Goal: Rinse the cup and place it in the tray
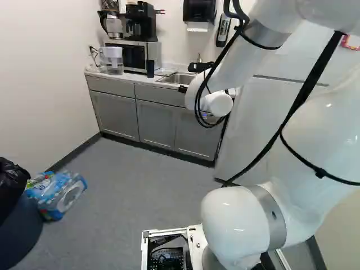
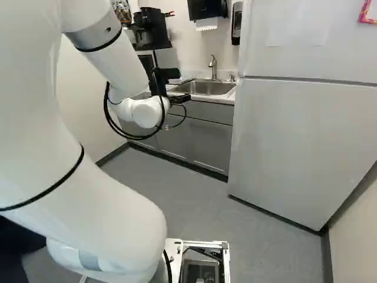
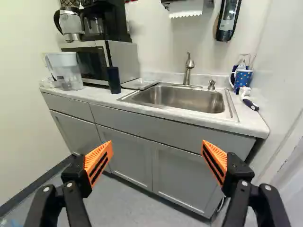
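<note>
Cup [image 3: 113,79]: dark blue, smooth, a plain upright cylinder standing on the counter [image 3: 184,112], beside the microwave [image 3: 124,59]; it lies ahead of the gripper [image 2: 184,86], well apart from both fingers.
Gripper: spread wide in the wrist view, nothing between its orange pads [image 3: 98,160]; the pads are ribbed and wedge-shaped, with dark slots, on black jointed fingers.
Tray [image 3: 140,84]: pale, low and flat, between the cup and the sink [image 3: 182,98], also ahead of the gripper and out of its reach as the fingers stand.
Sink: brushed metal, a rounded rectangular basin with a flat rim set into the counter.
Faucet [image 3: 188,71]: metal, curved, upright behind the basin.
Counter: light, smooth top over grey cabinets [image 3: 128,151] with recessed-panel doors.
Microwave: boxy, pale casing with a dark front.
Pitcher [image 3: 68,71]: clear plastic body, white upper part, at the counter's end near the wall.
Mug [image 3: 241,79]: blue with white dots, handled, at the sink's other side.
Brush [image 3: 248,98]: white and dark, lying just beside the mug.
</note>
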You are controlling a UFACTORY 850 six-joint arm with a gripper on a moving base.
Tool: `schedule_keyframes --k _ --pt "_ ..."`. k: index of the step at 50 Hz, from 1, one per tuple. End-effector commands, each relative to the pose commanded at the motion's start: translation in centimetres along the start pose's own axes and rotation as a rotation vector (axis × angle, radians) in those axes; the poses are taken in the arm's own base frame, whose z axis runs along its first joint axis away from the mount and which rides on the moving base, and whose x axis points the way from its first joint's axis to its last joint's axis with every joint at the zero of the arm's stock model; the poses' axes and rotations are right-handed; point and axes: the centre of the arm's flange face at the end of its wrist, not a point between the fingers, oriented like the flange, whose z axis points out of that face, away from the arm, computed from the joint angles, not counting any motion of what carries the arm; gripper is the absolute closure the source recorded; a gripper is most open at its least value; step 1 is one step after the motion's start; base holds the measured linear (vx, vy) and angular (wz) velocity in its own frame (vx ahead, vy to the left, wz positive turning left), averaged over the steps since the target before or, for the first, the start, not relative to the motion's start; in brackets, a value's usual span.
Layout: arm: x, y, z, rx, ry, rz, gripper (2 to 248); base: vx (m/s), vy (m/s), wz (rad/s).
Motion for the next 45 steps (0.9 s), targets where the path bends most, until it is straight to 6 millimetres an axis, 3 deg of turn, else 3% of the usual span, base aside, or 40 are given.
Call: schedule_keyframes --k 45 --pt "5.5 0.0 6.9 0.0 0.068 0.0 3 0.0 0.0 0.0"
